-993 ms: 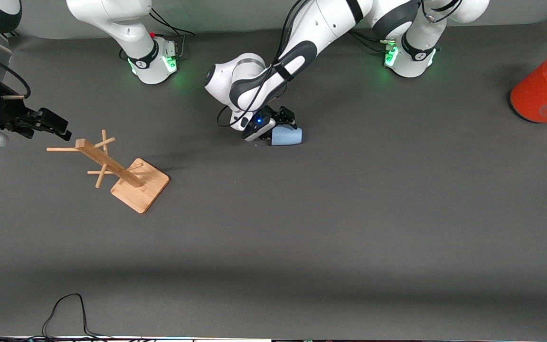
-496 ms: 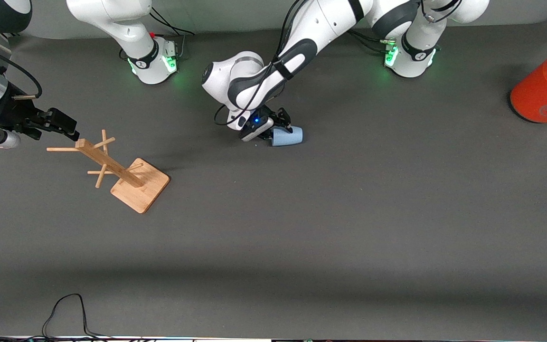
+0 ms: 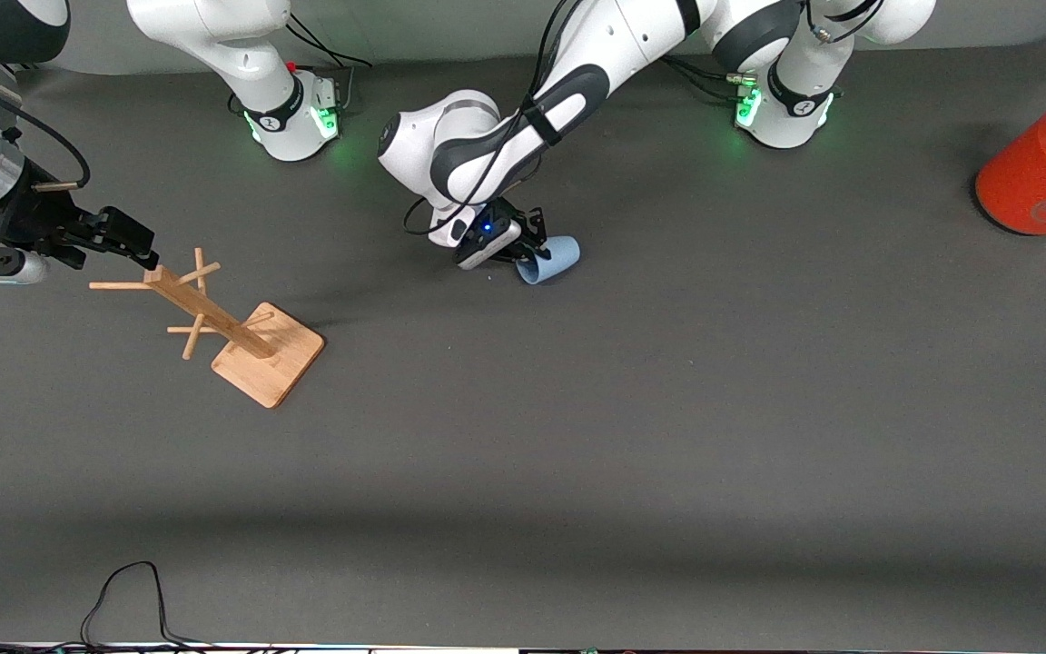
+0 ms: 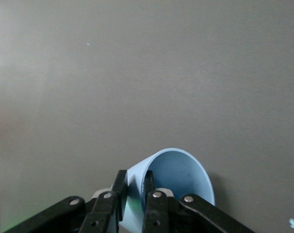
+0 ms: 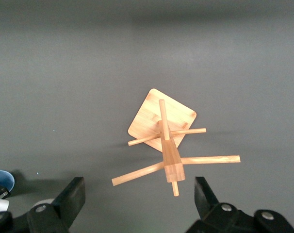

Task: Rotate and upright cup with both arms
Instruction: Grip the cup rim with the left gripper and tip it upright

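Note:
The pale-blue cup (image 3: 554,256) lies tilted on the grey table, in the middle and near the arms' bases. In the left wrist view its open mouth (image 4: 182,171) shows. My left gripper (image 3: 528,255) is shut on the cup's wall at the rim, one finger inside and one outside (image 4: 134,176). My right gripper (image 3: 134,243) is open and empty, in the air over the top of the wooden rack (image 3: 234,329) at the right arm's end of the table. The right wrist view shows its gripper (image 5: 139,190) spread wide above the rack (image 5: 167,141), with the cup (image 5: 1,180) at that picture's edge.
A large orange-red can (image 3: 1042,171) with a silver top lies at the left arm's end of the table. A black cable (image 3: 128,590) loops at the table edge nearest the front camera.
My left gripper has turned with the cup, so the cup has gone from lying flat to tilted, its mouth swung toward the front camera. My right gripper has moved closer over the rack's top.

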Motion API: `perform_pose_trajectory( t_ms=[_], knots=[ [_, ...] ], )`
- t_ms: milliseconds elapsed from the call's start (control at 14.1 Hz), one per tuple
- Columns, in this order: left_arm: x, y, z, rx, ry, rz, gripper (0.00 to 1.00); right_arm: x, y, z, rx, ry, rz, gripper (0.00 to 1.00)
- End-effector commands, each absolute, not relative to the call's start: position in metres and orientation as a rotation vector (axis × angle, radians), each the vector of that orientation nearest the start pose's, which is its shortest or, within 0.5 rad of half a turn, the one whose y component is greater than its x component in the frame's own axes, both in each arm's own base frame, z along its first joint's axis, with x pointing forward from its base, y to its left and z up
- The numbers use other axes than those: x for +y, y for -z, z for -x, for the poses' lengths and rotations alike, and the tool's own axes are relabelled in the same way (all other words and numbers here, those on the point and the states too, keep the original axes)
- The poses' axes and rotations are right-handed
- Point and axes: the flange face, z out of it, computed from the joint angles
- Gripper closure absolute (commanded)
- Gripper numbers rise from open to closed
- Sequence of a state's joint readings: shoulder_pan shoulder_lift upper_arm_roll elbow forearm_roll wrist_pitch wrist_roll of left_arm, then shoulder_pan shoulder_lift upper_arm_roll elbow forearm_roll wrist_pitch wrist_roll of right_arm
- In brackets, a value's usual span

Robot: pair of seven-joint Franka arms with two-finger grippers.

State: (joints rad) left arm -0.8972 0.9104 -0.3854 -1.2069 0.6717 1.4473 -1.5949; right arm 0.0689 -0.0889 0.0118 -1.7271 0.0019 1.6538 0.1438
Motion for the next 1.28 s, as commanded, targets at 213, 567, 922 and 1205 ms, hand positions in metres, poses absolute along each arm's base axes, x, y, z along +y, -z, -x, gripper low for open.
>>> perform_pose_trajectory(
  t_ms=[213,567,922,1205],
  knots=[
    [-0.618,-0.219,-0.321,-0.395,0.375,2.493,1.0,0.048,-0.615,-0.539,0.116,0.053,3.126,0.0],
    [-0.615,-0.261,-0.336,-0.448,0.35,2.531,1.0,0.048,-0.613,-0.542,0.121,0.048,3.125,0.0],
    [-0.594,-0.352,-0.364,-0.5,0.249,2.622,1.0,0.066,-0.638,-0.531,0.048,0.034,3.131,0.0],
    [-0.528,-0.466,-0.4,-0.534,0.121,2.763,1.0,0.055,-0.642,-0.527,0.095,0.028,3.135,0.0]
  ],
)
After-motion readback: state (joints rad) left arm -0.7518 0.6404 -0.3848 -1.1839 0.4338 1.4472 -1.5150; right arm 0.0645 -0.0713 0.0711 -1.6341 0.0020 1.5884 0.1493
